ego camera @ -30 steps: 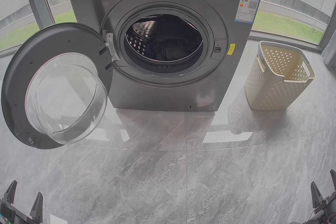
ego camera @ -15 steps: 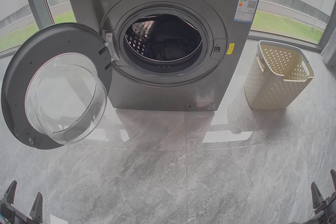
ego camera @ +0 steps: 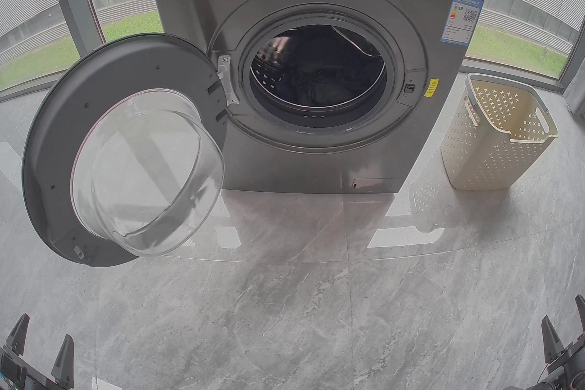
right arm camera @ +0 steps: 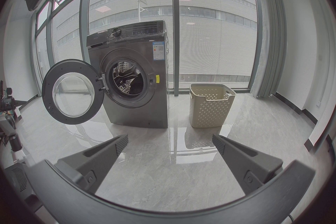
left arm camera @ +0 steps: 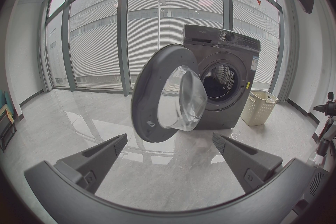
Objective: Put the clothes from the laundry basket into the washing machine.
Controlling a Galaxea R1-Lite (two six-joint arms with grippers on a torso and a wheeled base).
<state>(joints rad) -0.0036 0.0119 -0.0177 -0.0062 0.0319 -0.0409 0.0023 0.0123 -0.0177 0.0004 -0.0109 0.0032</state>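
The grey washing machine (ego camera: pixel 183 1) stands ahead with its round door (ego camera: pixel 55 166) swung wide open to the left. Dark clothes (ego camera: pixel 317 77) lie inside the drum. The cream perforated laundry basket (ego camera: pixel 496 135) sits on the floor just right of the machine, and its inner walls show bare. My left gripper (ego camera: pixel 44 329) hangs low at the near left, open and holding nothing, far from machine and basket. My right gripper (ego camera: pixel 562 312) is low at the near right, also open and holding nothing. The wrist views show each gripper's open fingers, left (left arm camera: pixel 168 137) and right (right arm camera: pixel 169 137).
Glossy grey tile floor (ego camera: pixel 317 300) stretches between me and the machine. The open door juts out over the floor on the left. Tall windows (ego camera: pixel 36 13) stand behind the machine, and a curtain (right arm camera: pixel 269 42) hangs at the far right.
The whole head view has shifted, so machine, door and basket now sit further right in the picture. The things themselves have not moved. Both grippers stay open but have moved.
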